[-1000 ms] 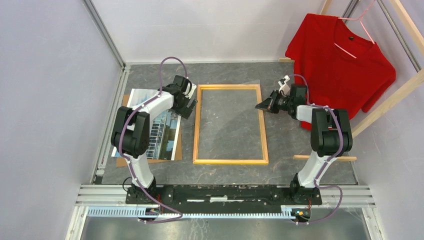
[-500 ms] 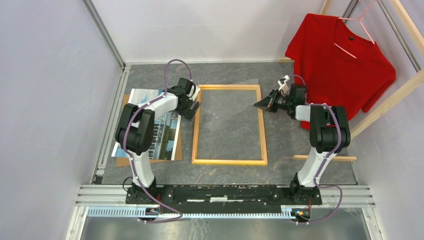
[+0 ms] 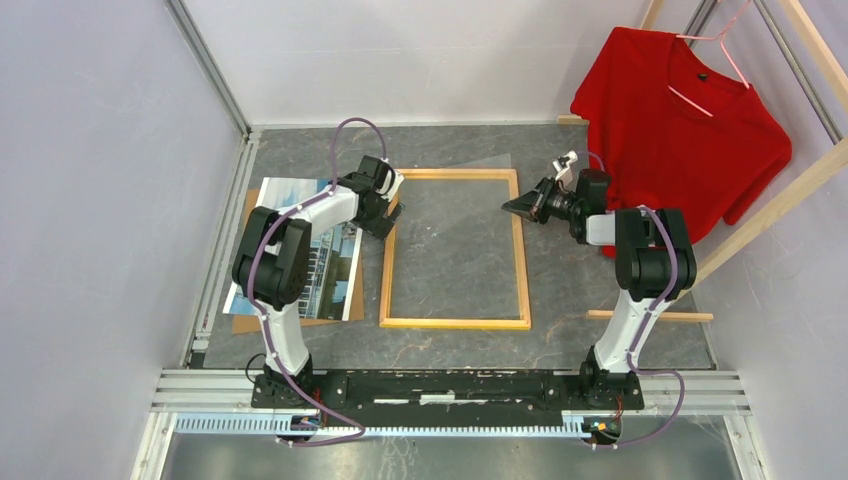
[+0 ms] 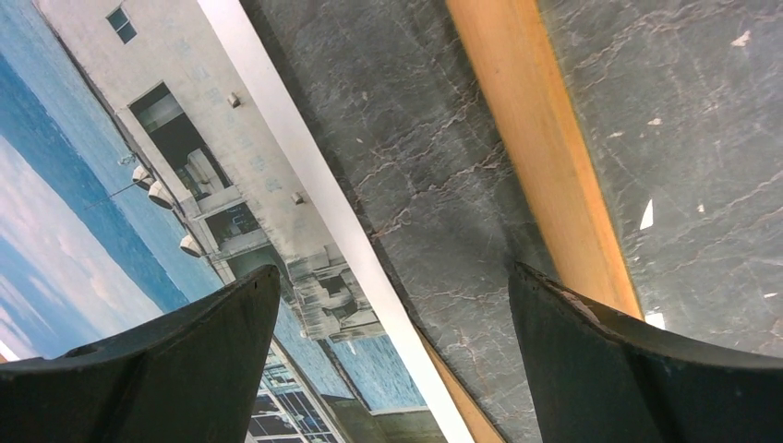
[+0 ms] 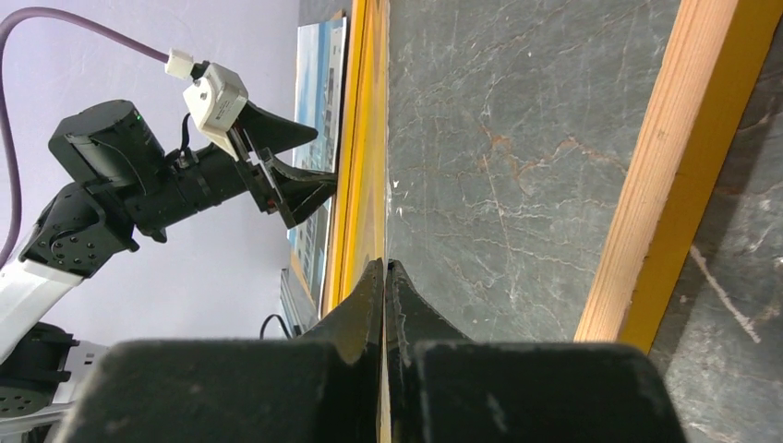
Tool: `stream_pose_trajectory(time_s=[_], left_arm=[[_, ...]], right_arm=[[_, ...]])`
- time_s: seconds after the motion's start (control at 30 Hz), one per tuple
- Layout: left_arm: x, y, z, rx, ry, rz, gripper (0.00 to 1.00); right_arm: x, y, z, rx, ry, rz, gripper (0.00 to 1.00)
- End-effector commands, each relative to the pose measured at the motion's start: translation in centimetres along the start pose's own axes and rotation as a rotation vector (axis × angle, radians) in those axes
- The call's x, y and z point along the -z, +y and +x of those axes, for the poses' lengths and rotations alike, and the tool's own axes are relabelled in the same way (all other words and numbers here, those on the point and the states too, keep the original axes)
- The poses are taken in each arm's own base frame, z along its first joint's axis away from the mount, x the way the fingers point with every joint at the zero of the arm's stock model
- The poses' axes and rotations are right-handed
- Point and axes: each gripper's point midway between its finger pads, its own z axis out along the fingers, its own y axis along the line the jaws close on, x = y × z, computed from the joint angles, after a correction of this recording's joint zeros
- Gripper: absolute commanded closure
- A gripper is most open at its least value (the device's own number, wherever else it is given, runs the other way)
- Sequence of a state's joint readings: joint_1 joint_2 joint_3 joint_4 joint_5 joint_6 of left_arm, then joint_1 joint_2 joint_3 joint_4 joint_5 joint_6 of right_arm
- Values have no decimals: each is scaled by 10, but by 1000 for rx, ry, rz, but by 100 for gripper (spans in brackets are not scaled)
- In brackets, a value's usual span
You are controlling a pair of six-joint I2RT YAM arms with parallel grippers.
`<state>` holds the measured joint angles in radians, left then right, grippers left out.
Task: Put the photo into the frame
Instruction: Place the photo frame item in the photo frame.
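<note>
The frame (image 3: pixel 455 322) lies flat mid-table with its light wood back up; its yellow side shows in the right wrist view (image 5: pixel 665 185). The photo (image 3: pixel 300 260) lies face up to its left on the brown backing panel (image 3: pixel 245 322). My left gripper (image 3: pixel 385 218) is open and empty, low over the bare strip between the photo (image 4: pixel 111 185) and the frame's left rail (image 4: pixel 545 157). My right gripper (image 3: pixel 510 206) reaches over the right rail. Its jaws (image 5: pixel 385 263) are shut on what looks like the edge of a thin clear sheet (image 3: pixel 500 165) lying over the frame.
A red T-shirt (image 3: pixel 690 120) hangs on a wooden rack (image 3: pixel 780 190) at the back right. A foot of the rack stands near the right arm's base. Pale walls close in the left, back and right sides.
The frame and the clear sheet have slid a little to the left. My right gripper moved left with them. My left gripper moved slightly right, to the frame's left rail.
</note>
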<state>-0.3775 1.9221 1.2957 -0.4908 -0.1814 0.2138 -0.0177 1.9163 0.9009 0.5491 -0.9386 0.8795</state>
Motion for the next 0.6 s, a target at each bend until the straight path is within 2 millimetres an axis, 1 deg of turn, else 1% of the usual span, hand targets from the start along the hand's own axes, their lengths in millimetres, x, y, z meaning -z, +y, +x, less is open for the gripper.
stream_pose_trajectory(time_s=[0.0,0.07,0.13,0.3,0.4,0.57], left_arm=[[-16,-13,11,-44,40,23,0],[-15,-14,11,-51,40,24,0],[-15,-14,10,-51,37,26,0],[-12,-17,10,-55,30,47,0],[-8,-22,9,-52,27,81,0],[-2,-24,6,-47,16,101,1]], right_arm=[[-2,12,4,-5,-4,-64,100],[0,15,7,-25,-7,-76,100],[-4,29,17,-41,4,-129,100],[2,58,19,-99,-18,-235,100],[3,68,19,-104,-24,-255,100],[2,84,22,-135,-32,-289,100]])
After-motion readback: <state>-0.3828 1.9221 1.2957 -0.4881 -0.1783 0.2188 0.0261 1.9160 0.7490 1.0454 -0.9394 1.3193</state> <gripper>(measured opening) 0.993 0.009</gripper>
